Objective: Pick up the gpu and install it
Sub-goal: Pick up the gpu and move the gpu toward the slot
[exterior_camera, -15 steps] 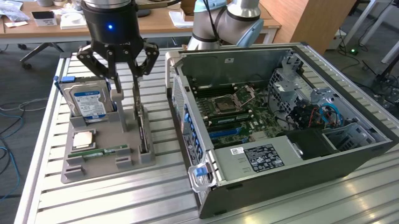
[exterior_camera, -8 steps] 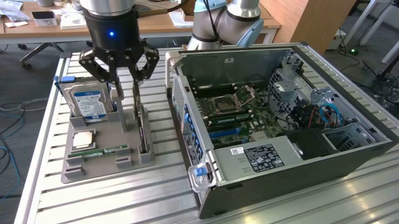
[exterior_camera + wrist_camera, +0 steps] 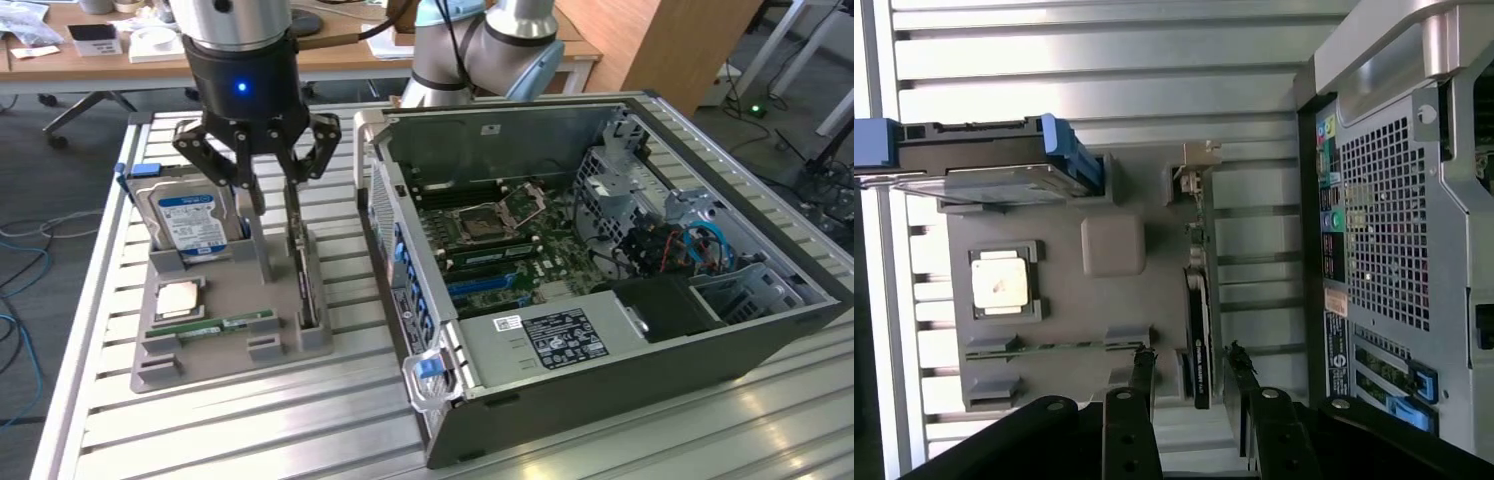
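On the exterior view's left, you have a gray parts tray (image 3: 220, 285) lying on the slatted metal table (image 3: 267, 420). At the tray's far left corner a blue-labelled hard drive (image 3: 187, 222) stands on edge in its holder. Nearer to you sits a CPU (image 3: 179, 298) in a square pocket, and just in front of it on the near side a narrow green memory stick (image 3: 230, 325) lies in its groove.

Moving right, the gripper (image 3: 271, 195) hangs over the tray with its fingers part open and nothing held between them. In the wrist view you can see one fingertip on each side of the gpu (image 3: 1198, 310), neither one touching it.

The gpu stands on its long edge in a slot along the tray's right side. It is a thin dark card with its pale metal bracket (image 3: 1199, 160) at the far end, level with the hard drive. It is not yet lifted.

Just right of the tray is the open computer case (image 3: 747, 330), lying on its side. Its motherboard (image 3: 494, 240) is exposed, and a labelled power supply (image 3: 561, 335) sits at the near end.
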`<state>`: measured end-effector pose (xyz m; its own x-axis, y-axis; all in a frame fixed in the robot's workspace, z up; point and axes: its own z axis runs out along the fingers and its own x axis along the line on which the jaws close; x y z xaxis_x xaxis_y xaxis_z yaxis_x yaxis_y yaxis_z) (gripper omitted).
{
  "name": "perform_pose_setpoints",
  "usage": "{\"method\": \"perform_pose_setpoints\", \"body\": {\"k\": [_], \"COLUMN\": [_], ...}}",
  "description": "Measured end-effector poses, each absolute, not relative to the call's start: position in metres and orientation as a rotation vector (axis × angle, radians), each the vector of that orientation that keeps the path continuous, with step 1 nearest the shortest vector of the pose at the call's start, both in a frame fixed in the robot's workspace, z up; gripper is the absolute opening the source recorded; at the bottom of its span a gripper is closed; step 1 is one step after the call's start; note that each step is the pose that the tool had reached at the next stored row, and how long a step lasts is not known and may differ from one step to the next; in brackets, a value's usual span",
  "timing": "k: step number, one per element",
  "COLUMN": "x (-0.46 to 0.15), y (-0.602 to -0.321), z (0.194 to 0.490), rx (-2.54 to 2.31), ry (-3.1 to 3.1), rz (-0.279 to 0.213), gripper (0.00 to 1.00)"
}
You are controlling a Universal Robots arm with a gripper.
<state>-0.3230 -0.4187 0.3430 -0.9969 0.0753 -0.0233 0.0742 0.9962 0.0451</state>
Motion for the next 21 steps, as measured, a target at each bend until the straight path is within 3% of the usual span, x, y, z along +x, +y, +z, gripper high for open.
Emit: {"method": "perform_pose_setpoints", "body": {"k": [21], "x": [-0.322], "y": [-0.419], "z": [0.317], "rx": [0.116], "ry": [3.114], "rz": [0.069], "gripper": [0.42]}}
